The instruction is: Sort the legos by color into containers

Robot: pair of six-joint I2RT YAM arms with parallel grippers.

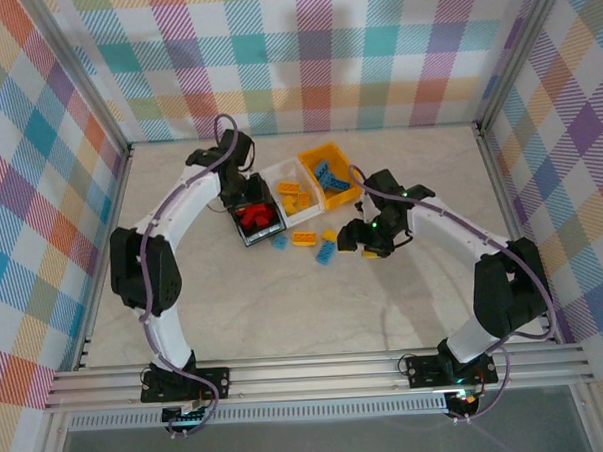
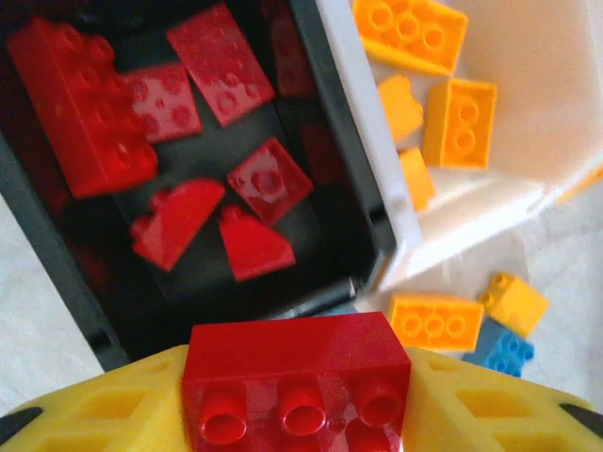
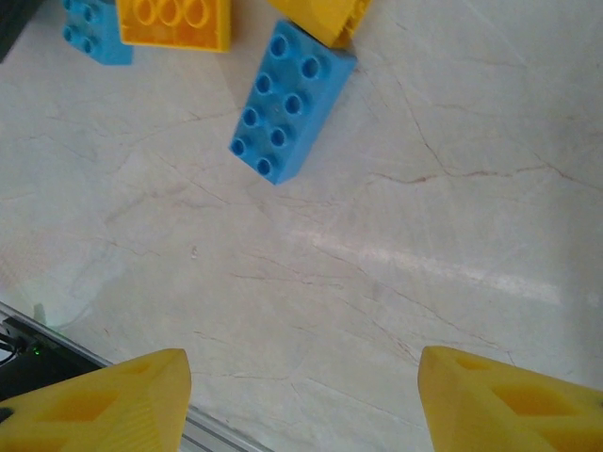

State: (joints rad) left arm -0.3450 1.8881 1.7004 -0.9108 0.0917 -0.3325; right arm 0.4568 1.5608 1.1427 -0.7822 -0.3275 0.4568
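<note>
My left claw (image 2: 297,400) is squeezed tight on a red brick (image 2: 297,372) — its studs face the camera, and my two yellow fingers (image 2: 104,410) press on its sides. I hold it just by the near edge of the black bin (image 2: 330,132), because that bin is where the red bricks (image 2: 80,94) go. A good handful of them lie in it, and no other color is mixed in. Next to it sits the white bin (image 2: 400,235) with orange bricks (image 2: 457,122) inside. From above I see the yellow bin (image 1: 313,152) at the other end of the row, with blue ones in it. So each color has its own home. I think my next job is to move the red brick a bit further over the black bin and let go, so it drops inside and not on the rim. My right claw (image 3: 301,395) is wide open with nothing in it — it hangs over the bare table (image 3: 396,245), aimed toward a loose blue brick (image 3: 292,99) that lies flat, studs up, a little ahead. Near that one lie an orange brick (image 3: 174,21) and a smaller blue brick (image 3: 94,33), not yet in any bin.
</note>
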